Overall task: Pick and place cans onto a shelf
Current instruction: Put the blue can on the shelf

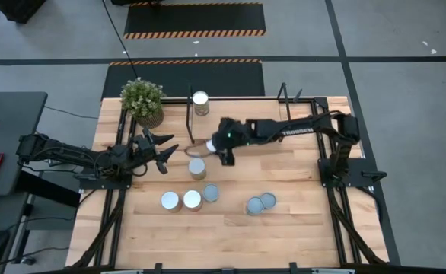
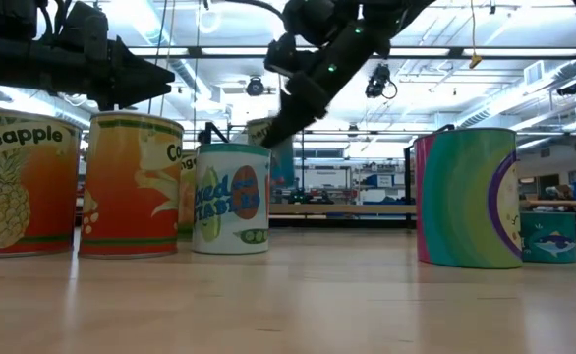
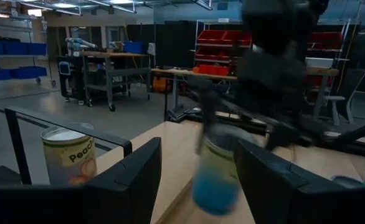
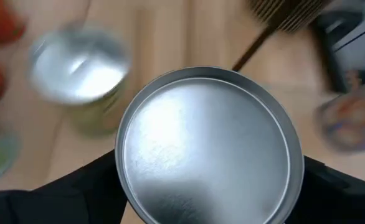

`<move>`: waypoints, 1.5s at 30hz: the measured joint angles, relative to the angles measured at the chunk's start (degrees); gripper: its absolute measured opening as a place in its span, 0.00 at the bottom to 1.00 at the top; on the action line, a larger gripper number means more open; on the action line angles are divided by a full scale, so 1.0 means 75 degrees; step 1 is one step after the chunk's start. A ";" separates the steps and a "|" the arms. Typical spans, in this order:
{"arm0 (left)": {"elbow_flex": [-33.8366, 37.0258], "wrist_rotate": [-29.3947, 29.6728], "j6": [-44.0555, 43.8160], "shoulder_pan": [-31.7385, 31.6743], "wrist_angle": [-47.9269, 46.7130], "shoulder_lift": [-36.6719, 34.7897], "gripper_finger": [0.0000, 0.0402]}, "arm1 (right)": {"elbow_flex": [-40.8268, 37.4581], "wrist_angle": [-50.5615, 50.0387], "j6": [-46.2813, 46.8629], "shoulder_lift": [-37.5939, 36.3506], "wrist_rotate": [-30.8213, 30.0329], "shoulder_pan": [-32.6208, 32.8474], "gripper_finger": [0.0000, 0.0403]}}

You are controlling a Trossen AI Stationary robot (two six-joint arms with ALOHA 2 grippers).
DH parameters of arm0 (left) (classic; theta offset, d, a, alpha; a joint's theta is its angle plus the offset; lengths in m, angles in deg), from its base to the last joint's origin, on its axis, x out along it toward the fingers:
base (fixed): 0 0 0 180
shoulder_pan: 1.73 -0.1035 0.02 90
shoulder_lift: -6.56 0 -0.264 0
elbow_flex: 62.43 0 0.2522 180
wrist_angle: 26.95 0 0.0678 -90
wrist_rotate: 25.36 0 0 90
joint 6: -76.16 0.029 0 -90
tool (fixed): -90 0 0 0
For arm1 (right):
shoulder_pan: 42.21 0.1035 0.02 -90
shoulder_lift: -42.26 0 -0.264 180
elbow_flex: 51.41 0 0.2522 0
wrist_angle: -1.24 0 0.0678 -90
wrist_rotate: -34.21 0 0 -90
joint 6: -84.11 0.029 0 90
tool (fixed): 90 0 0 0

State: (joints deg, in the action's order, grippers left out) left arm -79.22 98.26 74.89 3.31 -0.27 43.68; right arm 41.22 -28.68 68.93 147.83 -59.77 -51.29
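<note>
My right gripper (image 1: 214,148) reaches in from the table's right side and is shut on a can with a silver top (image 4: 207,149) and a bluish side (image 3: 215,177), near the table's middle. Another can (image 1: 201,103) stands on the shelf (image 1: 242,106) at the far edge. One can (image 1: 197,168) stands just nearer than the held one. Several more cans (image 1: 192,200) stand toward the near edge. My left gripper (image 1: 158,152) waits open at the left, pointing level toward the held can. My right gripper pinches the can between its two fingers (image 4: 89,186), one on each side of the wall just under the top rim (image 4: 121,168). The fingers slant down from above and from the table's right. The can sits roughly upright with its top up. Its bottom is hidden.
A potted green plant (image 1: 142,99) stands at the far left corner beside the shelf's black end frame (image 1: 190,114). Two cans (image 1: 261,203) stand toward the near right. Bare wood lies along the right half and the near edge.
</note>
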 joint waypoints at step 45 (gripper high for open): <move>-0.0003 -0.0054 0.0071 -0.0015 0.0147 0.0000 0.51 | 0.2374 -0.0713 -0.0764 0.1925 0.1093 -0.1574 0.99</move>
State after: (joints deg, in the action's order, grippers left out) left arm -79.24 97.86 75.42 3.20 0.83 43.68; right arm 59.02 -34.03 63.20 162.26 -51.57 -63.09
